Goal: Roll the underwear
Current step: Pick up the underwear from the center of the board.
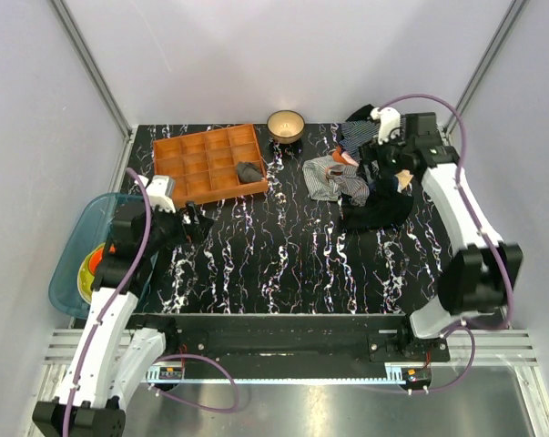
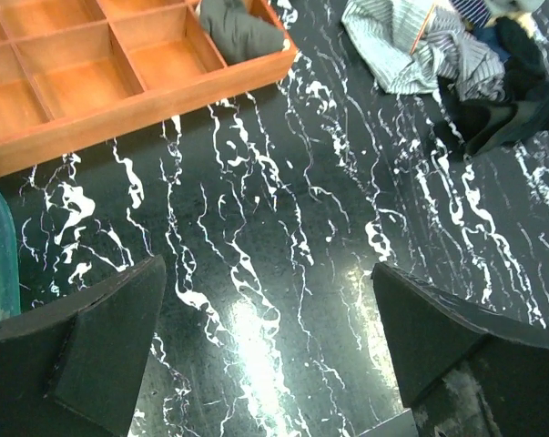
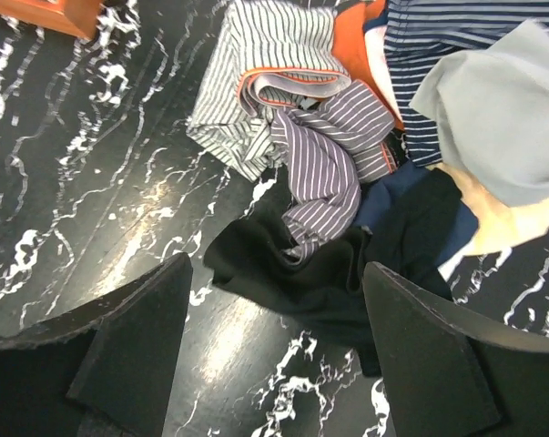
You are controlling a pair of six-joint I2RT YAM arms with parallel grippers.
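**Both grippers open and empty; underwear unrolled at left edge of clothes pile**

1. Table (image 1: pixel 292 264): black surface with white veining. It carries every item listed below except the tub.
2. Tub (image 1: pixel 66 273): translucent blue, at the table's left edge beside the left arm. Something orange and yellow lies inside (it cannot be identified).
3. Tray (image 1: pixel 188 168): orange wood, divided into compartments, at the far left of the table.
4. Clothes pile (image 1: pixel 365 173): loose heap at the far right, directly under the right arm's wrist. It includes a blue-and-white striped piece, a pale grey piece and orange trim.
5. Black garment (image 3: pixel 292 273): spread flat at the near side of the pile.
6. Underwear (image 1: pixel 321 180) (image 3: pixel 247 55): grey-and-white fine stripes, crumpled and unrolled. It forms the pile's left edge and touches a purplish striped piece beside it. It is well apart from the tray.
7. Bowl (image 1: pixel 285 125): upright, at the far edge between the tray and the pile.
8. Dark grey bundle (image 1: pixel 249 171): sits in the tray's near-right corner compartment.
9. Right gripper (image 3: pixel 274 337): fingers spread wide and holding nothing, above the black garment, with the underwear just beyond.
10. Left gripper (image 2: pixel 269 346): fingers likewise apart and empty, over bare table just in front of the tray.
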